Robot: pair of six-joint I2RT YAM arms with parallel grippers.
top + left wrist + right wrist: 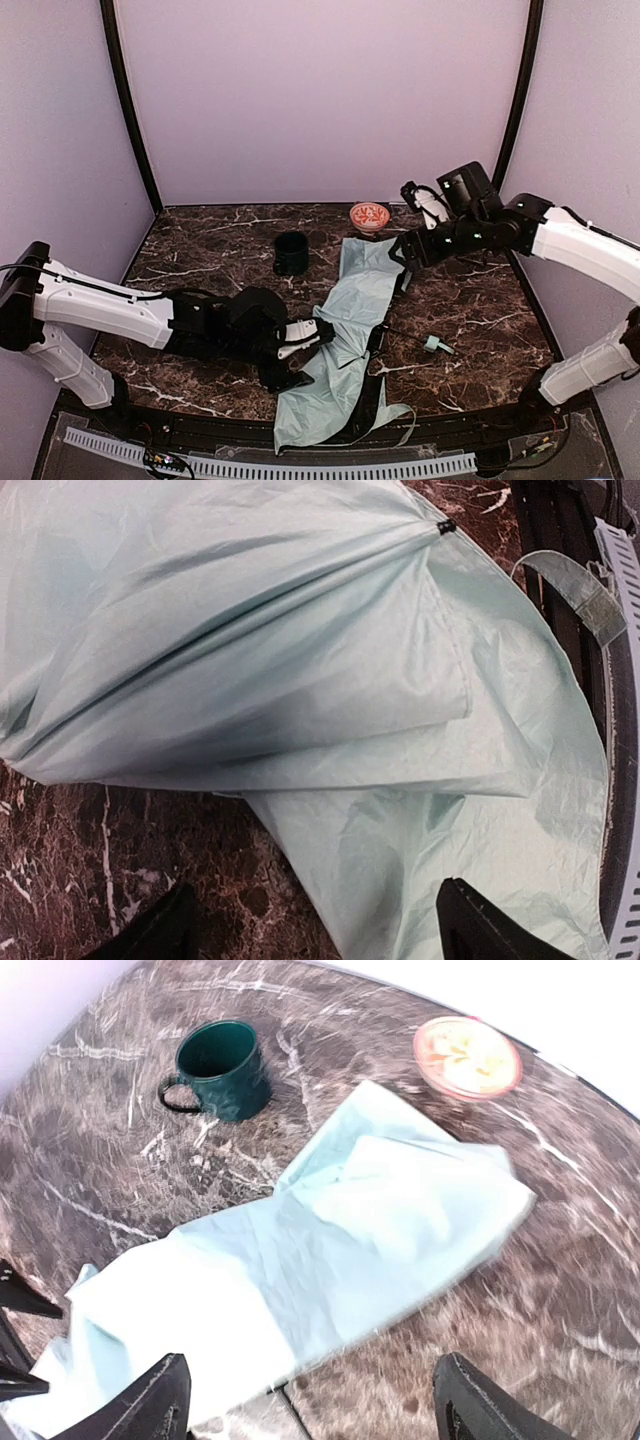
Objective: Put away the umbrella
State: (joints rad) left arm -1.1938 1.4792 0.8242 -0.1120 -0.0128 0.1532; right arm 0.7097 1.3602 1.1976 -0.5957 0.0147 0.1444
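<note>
The umbrella point(350, 330) lies collapsed on the marble table, its pale mint fabric spread from the back middle to the front edge, with black lining showing. Its thin black shaft leads right to the small mint handle point(435, 345). My left gripper point(300, 356) is open and low at the fabric's left edge. In the left wrist view the fabric point(300, 660) covers only part of the gap between the open fingertips point(150, 935), and the strap point(572, 580) lies at the right. My right gripper point(405, 258) is open and empty above the far end of the fabric point(340, 1240).
A dark green mug point(291, 252) stands at the back, left of the umbrella, and also shows in the right wrist view point(220, 1060). A small red-rimmed bowl point(369, 216) sits at the back middle. A slotted white rail point(330, 468) runs along the front edge.
</note>
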